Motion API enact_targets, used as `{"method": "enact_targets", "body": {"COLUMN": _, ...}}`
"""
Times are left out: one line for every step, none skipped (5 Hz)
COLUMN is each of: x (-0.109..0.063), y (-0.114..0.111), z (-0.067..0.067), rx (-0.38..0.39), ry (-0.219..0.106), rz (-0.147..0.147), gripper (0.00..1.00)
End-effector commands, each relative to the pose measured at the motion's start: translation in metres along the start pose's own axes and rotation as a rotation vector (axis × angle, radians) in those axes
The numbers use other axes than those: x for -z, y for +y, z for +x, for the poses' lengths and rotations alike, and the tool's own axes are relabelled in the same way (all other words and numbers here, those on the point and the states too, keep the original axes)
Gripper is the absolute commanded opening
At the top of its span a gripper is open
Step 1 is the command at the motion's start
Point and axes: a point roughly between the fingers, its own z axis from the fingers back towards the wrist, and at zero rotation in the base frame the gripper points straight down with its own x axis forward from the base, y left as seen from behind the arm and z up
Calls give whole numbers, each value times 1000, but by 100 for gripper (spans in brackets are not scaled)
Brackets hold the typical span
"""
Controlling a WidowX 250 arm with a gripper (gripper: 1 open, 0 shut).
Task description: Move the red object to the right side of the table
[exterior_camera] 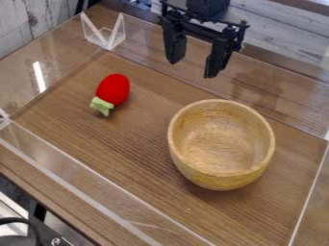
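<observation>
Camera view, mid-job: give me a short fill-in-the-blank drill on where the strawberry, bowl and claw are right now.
1. The red strawberry lies on the table to the ____ of the wooden bowl in the camera view.
2. The claw hangs above the table with its jaws ____.
3. The inside of the bowl is ____.
4. The strawberry's leafy cap is coloured ____.

Missing words: left; open; empty; green

Strawberry (112, 92) left on table (77, 144), bowl (222, 142) right, gripper (195, 60) behind
</observation>
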Motion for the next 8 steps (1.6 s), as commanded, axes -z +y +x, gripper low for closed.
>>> {"method": "enact_targets", "body": {"x": 13, "y": 1, "z": -2, "rx": -3, "ry": 36, "rz": 1, "gripper": 100}}
{"method": "enact_targets", "body": {"x": 21, "y": 33, "z": -7, "rx": -34, "ry": 32, "rz": 13, "gripper": 100}}
{"method": "enact_targets", "body": {"x": 25, "y": 73, "z": -12, "rx": -64, "ry": 19, "rz": 26, "gripper": 100}}
{"method": "enact_targets", "body": {"x": 29, "y": 108, "z": -18, "rx": -84, "ry": 13, "rz": 39, "gripper": 100}}
{"method": "enact_targets", "body": {"x": 36, "y": 137, "z": -20, "rx": -113, "ry": 5, "rz": 54, "gripper": 100}}
{"method": "enact_targets", "body": {"x": 43, "y": 150, "z": -18, "rx": -148, "ry": 5, "rz": 64, "gripper": 100}}
{"method": "enact_targets", "body": {"x": 54, "y": 150, "z": -14, "rx": -162, "ry": 9, "rz": 64, "gripper": 100}}
{"method": "enact_targets", "body": {"x": 61, "y": 151, "z": -10, "rx": -168, "ry": 13, "rz": 60, "gripper": 100}}
